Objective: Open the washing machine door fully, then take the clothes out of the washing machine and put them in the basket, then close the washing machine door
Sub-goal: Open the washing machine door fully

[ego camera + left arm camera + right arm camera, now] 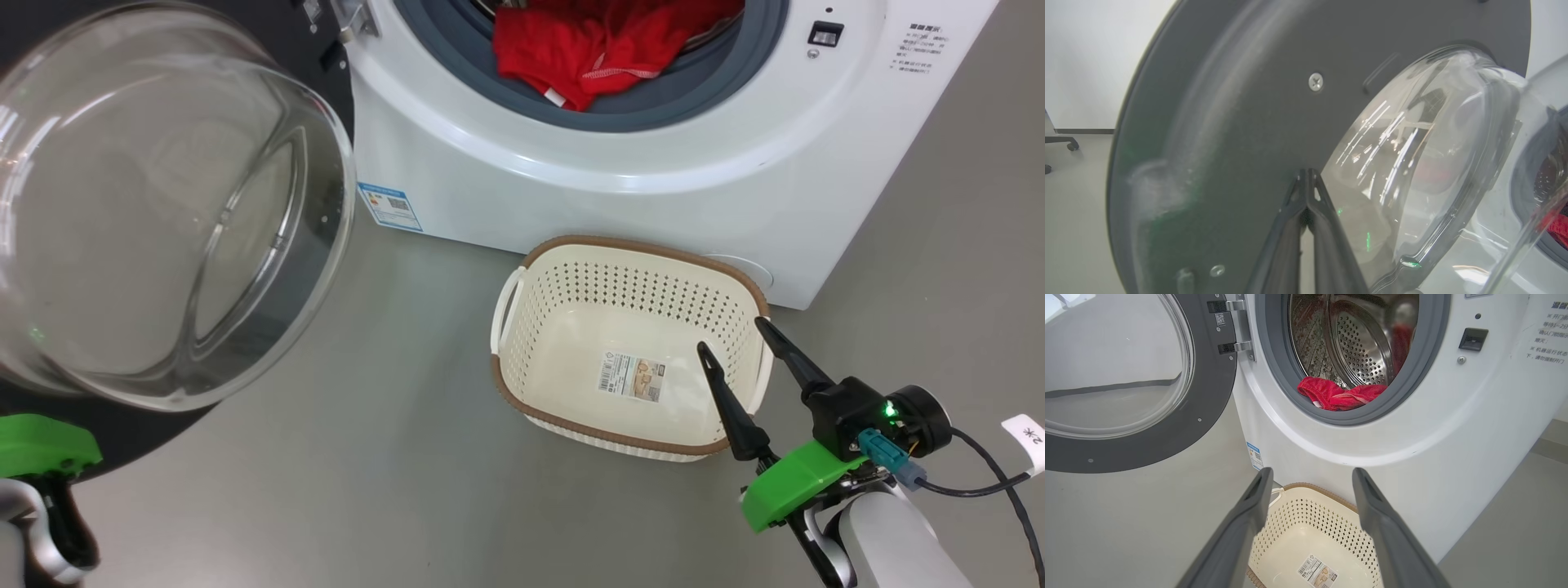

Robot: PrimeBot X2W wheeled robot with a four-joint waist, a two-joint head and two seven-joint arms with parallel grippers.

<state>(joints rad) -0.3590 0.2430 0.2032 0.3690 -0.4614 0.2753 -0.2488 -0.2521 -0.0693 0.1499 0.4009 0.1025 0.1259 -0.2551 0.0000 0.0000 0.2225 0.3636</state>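
The washing machine (653, 188) stands with its door (163, 204) swung out to the left, the glass bowl facing me. Red clothes (604, 49) lie on the grey ring at the drum's mouth, also seen as red clothes (1339, 396) in the right wrist view. The cream basket (645, 245) sits empty on the floor in front of the machine. My right gripper (732, 336) hangs open over the basket's right side, nothing between its fingers. My left gripper (1306, 173) is shut, its tips against the door's dark inner face (1229, 122) beside the glass.
A blue label (390, 206) marks the machine's lower left corner, and the latch socket (824, 34) sits right of the opening. Grey floor surrounds the basket. Chair casters (1071, 145) stand by a white wall. A cable (980, 482) trails from my right wrist.
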